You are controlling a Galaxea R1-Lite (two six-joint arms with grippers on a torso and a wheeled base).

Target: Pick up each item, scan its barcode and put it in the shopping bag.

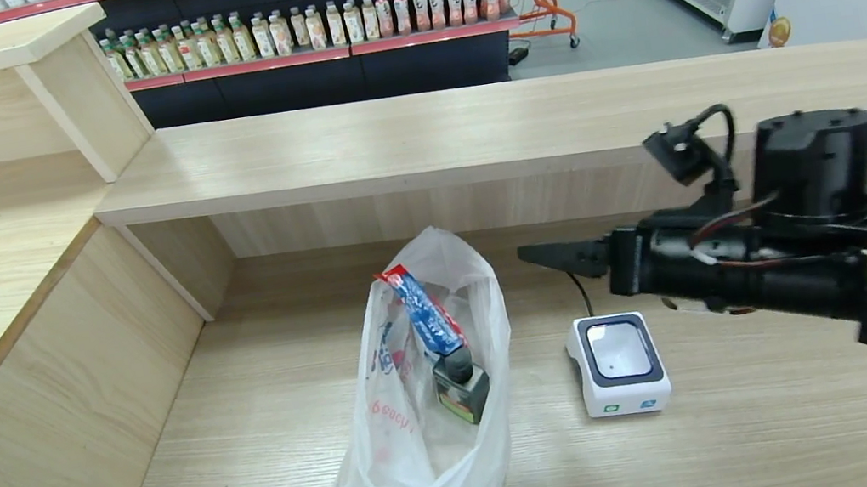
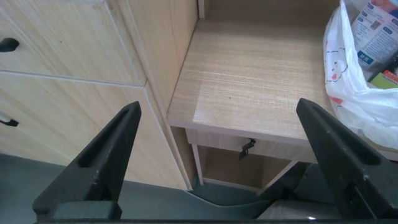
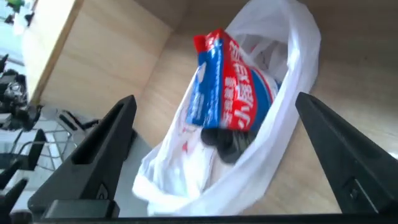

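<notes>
Standing open: shopping bag [image 1: 399,472] (white plastic) | inside: red-blue pack [image 1: 427,313], dark bottle [image 1: 462,385]

Shopping bag [image 2: 353,102] cut by picture edge; dark bottle [image 1: 462,387] partly behind blue-red pack [image 1: 427,313].

I see the white plastic shopping bag [image 1: 383,449] lying open on the counter [image 1: 257,442]. Inside, a red-and-blue packet [image 1: 425,312] leans tilted over a dark, black-capped bottle [image 1: 462,389]. The white barcode scanner [image 1: 619,362] sits beside the bag, window up.
</notes>
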